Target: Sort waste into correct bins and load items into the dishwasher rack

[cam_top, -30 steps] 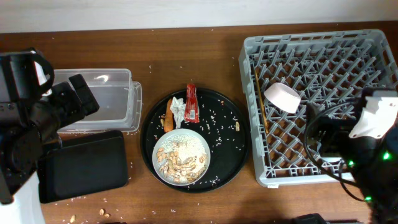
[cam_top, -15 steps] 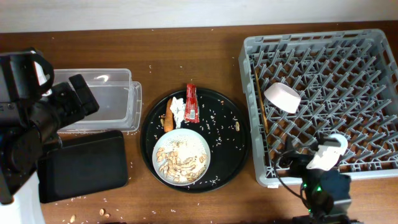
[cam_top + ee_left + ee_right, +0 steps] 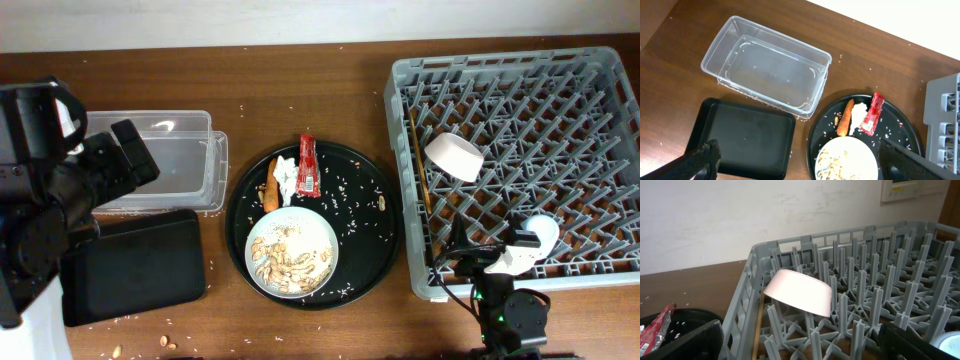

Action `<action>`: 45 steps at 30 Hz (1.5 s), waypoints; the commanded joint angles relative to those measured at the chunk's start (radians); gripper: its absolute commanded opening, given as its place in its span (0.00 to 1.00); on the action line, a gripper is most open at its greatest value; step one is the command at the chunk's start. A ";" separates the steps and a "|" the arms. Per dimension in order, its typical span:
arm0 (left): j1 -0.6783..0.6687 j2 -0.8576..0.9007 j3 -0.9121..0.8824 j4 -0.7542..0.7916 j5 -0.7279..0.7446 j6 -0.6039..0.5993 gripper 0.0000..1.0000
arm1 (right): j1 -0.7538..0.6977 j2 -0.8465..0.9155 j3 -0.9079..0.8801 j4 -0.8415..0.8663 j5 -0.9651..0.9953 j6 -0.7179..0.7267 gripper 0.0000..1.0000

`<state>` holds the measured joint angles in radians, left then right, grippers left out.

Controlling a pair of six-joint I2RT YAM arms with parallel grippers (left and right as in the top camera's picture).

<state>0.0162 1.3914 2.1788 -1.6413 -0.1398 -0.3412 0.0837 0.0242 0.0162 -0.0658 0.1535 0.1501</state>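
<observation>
A pale pinkish-white bowl (image 3: 453, 155) leans on the pegs of the grey dishwasher rack (image 3: 520, 100); it also shows in the right wrist view (image 3: 800, 292). Chopsticks (image 3: 419, 170) lie along the rack's left wall. A round plate (image 3: 292, 252) holds beige food scraps. Behind it lie a white tissue (image 3: 287, 177), a red wrapper (image 3: 308, 165) and a carrot piece (image 3: 270, 190). A clear tub (image 3: 165, 160) and a shallow black tray (image 3: 135, 265) sit at the left. My left gripper (image 3: 800, 169) is open and empty above them. My right gripper (image 3: 805, 350) is open and empty over the rack's front part.
The plate and waste sit on a large round black tray (image 3: 370, 230) sprinkled with rice. Crumbs lie on the wooden table near the front left edge (image 3: 140, 345). A pale-blue rim (image 3: 946, 341) shows at the right wrist view's lower right.
My right arm has come down low over the rack's front part, near the middle. The left arm and all the objects have not moved.
</observation>
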 commanded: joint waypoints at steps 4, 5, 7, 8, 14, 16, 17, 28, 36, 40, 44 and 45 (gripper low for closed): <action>0.000 0.001 0.005 0.001 -0.015 -0.010 0.99 | -0.006 -0.010 -0.011 0.003 0.008 -0.004 0.98; 0.000 0.001 0.005 0.001 -0.015 -0.010 0.99 | -0.006 -0.010 -0.011 0.003 0.008 -0.004 0.99; 0.000 0.001 0.005 0.001 -0.015 -0.010 0.99 | -0.006 -0.010 -0.011 0.003 0.008 -0.004 0.98; 0.000 0.001 0.005 0.001 -0.015 -0.010 0.99 | -0.006 -0.010 -0.011 0.003 0.008 -0.004 0.98; -0.003 0.005 -0.002 0.068 0.291 -0.073 0.99 | -0.006 -0.010 -0.011 0.003 0.008 -0.004 0.98; -0.041 0.031 -0.026 0.130 0.444 -0.001 0.99 | -0.006 -0.010 -0.011 0.003 0.008 -0.004 0.98; -0.064 0.047 -0.040 0.142 0.435 0.006 0.99 | -0.006 -0.010 -0.011 0.003 0.008 -0.004 0.98; -0.336 0.465 -0.148 0.249 0.174 0.051 0.83 | -0.006 -0.010 -0.011 0.003 0.008 -0.004 0.98; -0.385 0.775 -0.149 0.288 0.083 0.006 0.70 | -0.006 -0.010 -0.011 0.003 0.008 -0.004 0.98; -0.386 0.867 -0.149 0.348 0.083 -0.002 0.68 | -0.006 -0.010 -0.011 0.003 0.008 -0.004 0.98; -0.382 0.920 -0.149 0.404 0.083 -0.002 0.57 | -0.006 -0.010 -0.011 0.003 0.008 -0.004 0.98; -0.382 0.931 -0.149 0.408 0.083 -0.002 0.48 | -0.006 -0.010 -0.011 0.003 0.008 -0.004 0.98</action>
<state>-0.3721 2.2925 2.0296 -1.2446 -0.0425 -0.3332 0.0837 0.0231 0.0154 -0.0650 0.1539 0.1497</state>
